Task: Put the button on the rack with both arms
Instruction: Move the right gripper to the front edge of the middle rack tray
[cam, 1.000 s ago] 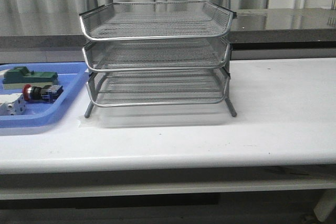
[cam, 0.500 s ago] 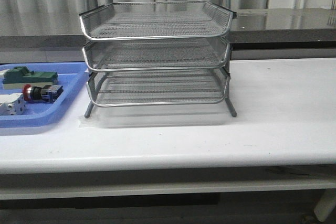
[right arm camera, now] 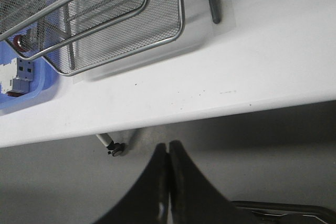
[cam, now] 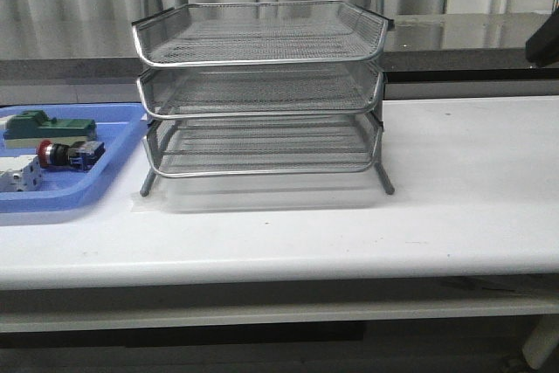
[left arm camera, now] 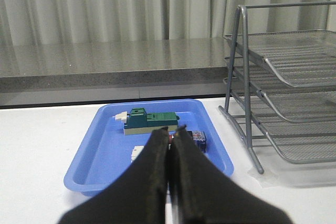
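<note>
The button (cam: 68, 154) lies on its side in the blue tray (cam: 122, 141), red head to the left, between a green block and a white block. In the left wrist view its blue rear block (left arm camera: 198, 139) shows just past my left gripper (left arm camera: 171, 132), which is shut, empty, and hangs short of the tray; its fingers hide the red head. The rack (cam: 262, 93) stands mid-table with all three tiers bare and also shows in the left wrist view (left arm camera: 294, 93). My right gripper (right arm camera: 168, 148) is shut and empty, out past the table's front edge, over the floor.
The green block (cam: 48, 127) lies at the back of the tray and the white block (cam: 19, 176) at its front. A dark piece of the right arm (cam: 546, 41) shows at the right edge of the front view. The rack's corner (right arm camera: 157, 40) lies ahead of the right gripper.
A dark piece of the right arm has come into the front view at the upper right edge. The button, the tray and the rack have not moved.
</note>
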Tool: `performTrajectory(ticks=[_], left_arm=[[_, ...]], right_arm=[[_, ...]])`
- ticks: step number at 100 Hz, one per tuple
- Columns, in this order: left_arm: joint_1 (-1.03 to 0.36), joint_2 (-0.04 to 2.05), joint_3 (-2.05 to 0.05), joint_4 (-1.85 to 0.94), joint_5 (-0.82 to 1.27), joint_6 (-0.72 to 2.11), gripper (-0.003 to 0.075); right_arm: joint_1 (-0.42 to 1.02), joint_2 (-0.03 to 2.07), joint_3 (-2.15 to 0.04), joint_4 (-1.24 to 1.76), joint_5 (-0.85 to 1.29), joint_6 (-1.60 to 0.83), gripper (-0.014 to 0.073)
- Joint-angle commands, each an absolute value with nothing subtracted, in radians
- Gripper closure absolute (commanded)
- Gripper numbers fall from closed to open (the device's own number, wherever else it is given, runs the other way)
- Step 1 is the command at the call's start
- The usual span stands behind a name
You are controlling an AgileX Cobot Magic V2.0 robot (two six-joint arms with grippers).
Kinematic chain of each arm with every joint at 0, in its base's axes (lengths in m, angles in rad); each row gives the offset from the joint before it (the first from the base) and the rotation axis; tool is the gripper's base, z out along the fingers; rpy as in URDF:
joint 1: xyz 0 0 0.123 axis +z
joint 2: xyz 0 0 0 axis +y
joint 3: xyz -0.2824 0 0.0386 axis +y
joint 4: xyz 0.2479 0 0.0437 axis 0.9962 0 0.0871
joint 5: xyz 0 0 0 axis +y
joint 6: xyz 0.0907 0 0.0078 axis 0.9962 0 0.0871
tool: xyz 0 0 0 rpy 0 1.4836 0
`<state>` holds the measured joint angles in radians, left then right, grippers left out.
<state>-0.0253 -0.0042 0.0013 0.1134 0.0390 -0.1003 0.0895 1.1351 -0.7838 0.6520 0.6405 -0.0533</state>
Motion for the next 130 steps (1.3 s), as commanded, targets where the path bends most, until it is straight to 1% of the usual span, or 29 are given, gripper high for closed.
performTrajectory(ticks=[1, 9, 16, 35, 42, 47, 61, 107, 130], left_arm=[[-0.023, -0.039, 0.047, 0.107, -0.037, -0.109, 0.0741], [-0.023, -0.039, 0.047, 0.107, -0.037, -0.109, 0.0741], [-0.023, -0.039, 0.047, 0.107, -0.037, -0.109, 0.0741], [-0.023, -0.039, 0.047, 0.107, -0.037, -0.109, 0.0741], [-0.023, -0.039, 0.047, 0.107, -0.037, -0.109, 0.0741], [-0.023, -0.039, 0.047, 0.107, -0.037, -0.109, 0.0741], [-0.023, -0.039, 0.047, 0.107, -0.037, -0.109, 0.0741], [-0.023, -0.039, 0.047, 0.107, -0.037, -0.109, 0.0741], [-0.023, -0.039, 0.047, 0.107, -0.037, -0.109, 0.0741]], right_arm=[[0.084, 1.151, -0.820, 0.751, 0.591, -0.107, 0.0656], [0.084, 1.169, -0.820, 0.798, 0.591, -0.150, 0.0627], [0.084, 1.182, -0.820, 0.834, 0.591, -0.188, 0.0561], [0.084, 1.206, -0.820, 0.895, 0.563, -0.263, 0.0271], [0.084, 1.217, -0.820, 0.907, 0.529, -0.282, 0.0206], [0.084, 1.227, -0.821, 0.921, 0.508, -0.294, 0.0193], [0.084, 1.285, -0.851, 0.987, 0.509, -0.352, 0.0194], [0.084, 1.623, -0.993, 1.374, 0.545, -0.714, 0.0195], [0.084, 1.750, -1.060, 1.539, 0.600, -0.837, 0.0195]])
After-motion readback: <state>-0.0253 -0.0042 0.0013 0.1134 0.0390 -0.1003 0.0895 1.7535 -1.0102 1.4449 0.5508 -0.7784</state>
